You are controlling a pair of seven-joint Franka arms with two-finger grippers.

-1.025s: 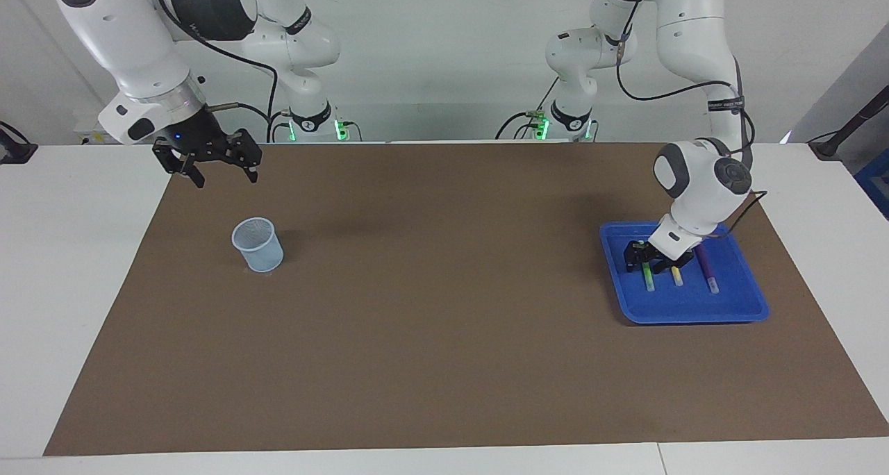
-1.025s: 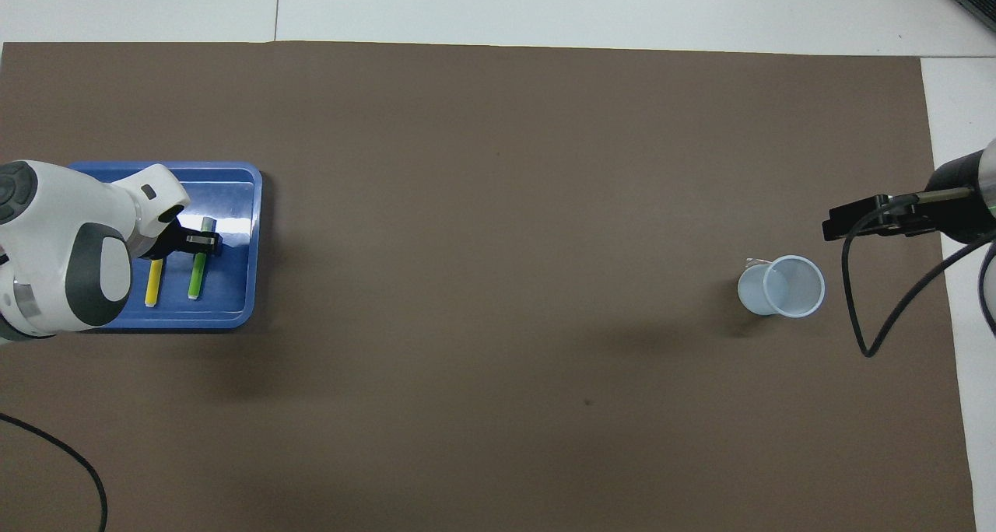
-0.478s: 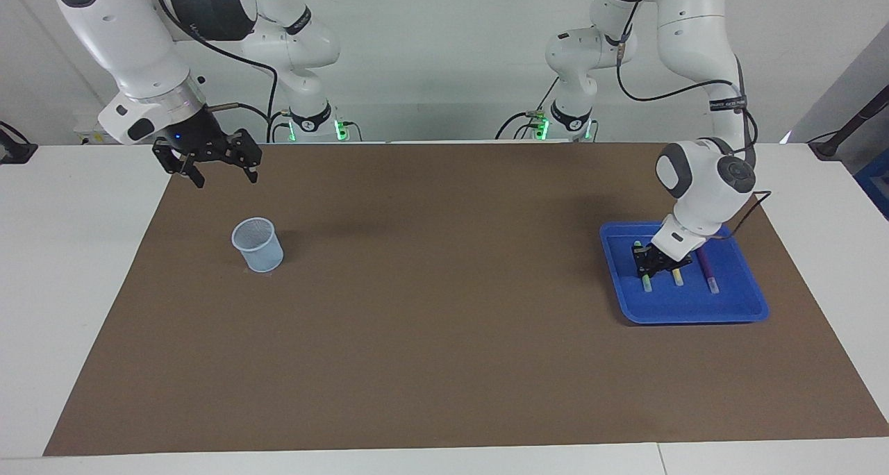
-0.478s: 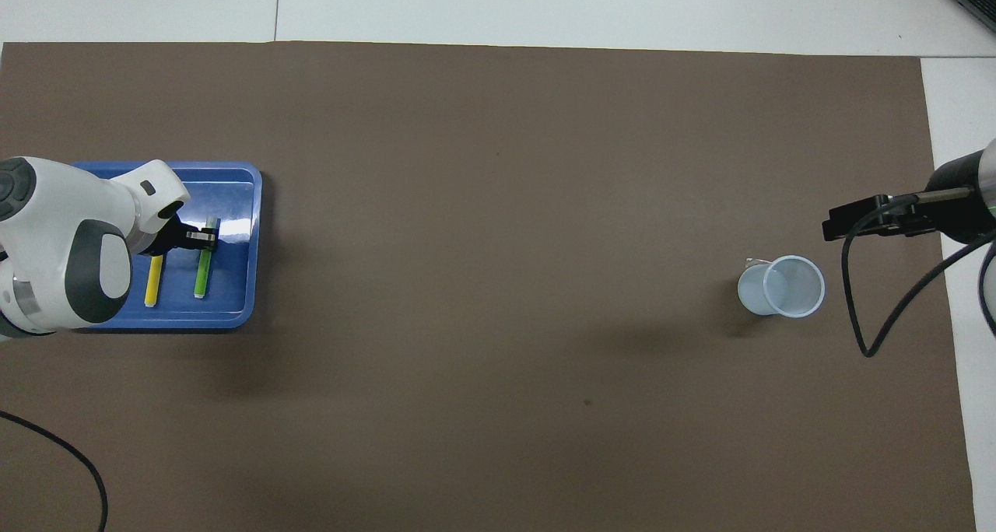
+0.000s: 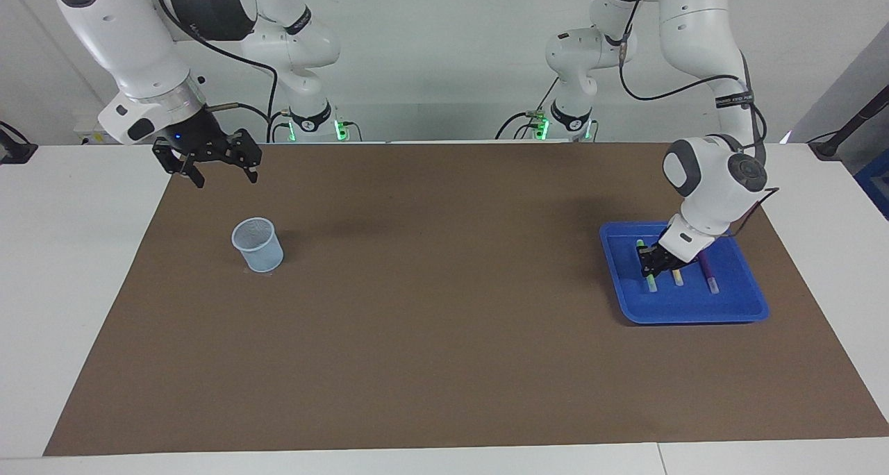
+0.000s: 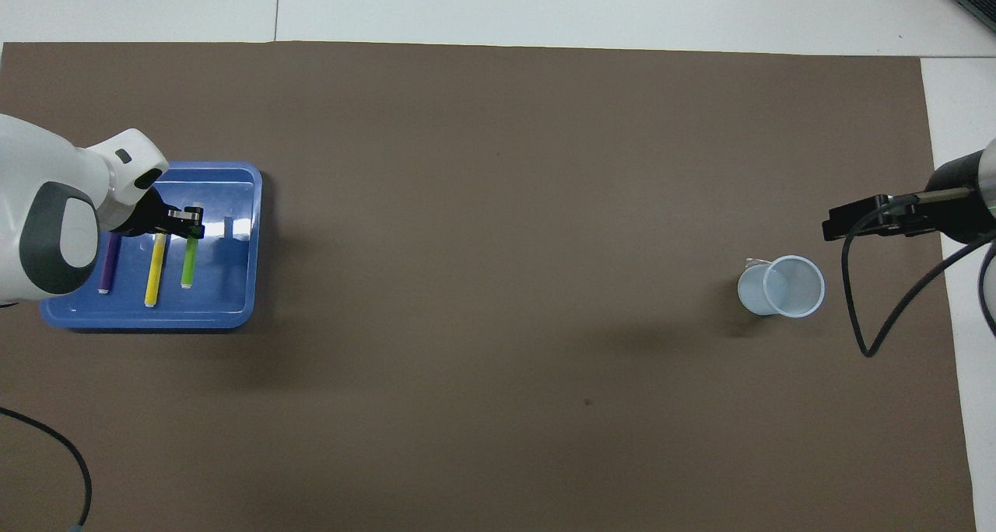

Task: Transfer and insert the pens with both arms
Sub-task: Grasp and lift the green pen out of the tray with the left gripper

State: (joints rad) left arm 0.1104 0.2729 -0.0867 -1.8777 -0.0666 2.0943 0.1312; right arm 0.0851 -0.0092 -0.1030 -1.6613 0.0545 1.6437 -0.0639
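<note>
Three pens lie side by side in a blue tray at the left arm's end of the table: green, yellow and purple. My left gripper is down in the tray and shut on the green pen near its end farther from the robots. I cannot tell whether the pen is off the tray floor. The yellow pen and purple pen lie untouched. My right gripper waits open and empty in the air, over the mat beside the cup.
A pale blue mesh cup stands upright on the brown mat toward the right arm's end; it also shows in the overhead view. The tray's rim lies near the mat's edge. A black cable hangs from the right gripper.
My left gripper has closed on the green pen and shifted it sideways toward the yellow pen. The left arm swung back, uncovering the purple pen from above. The right arm has not moved.
</note>
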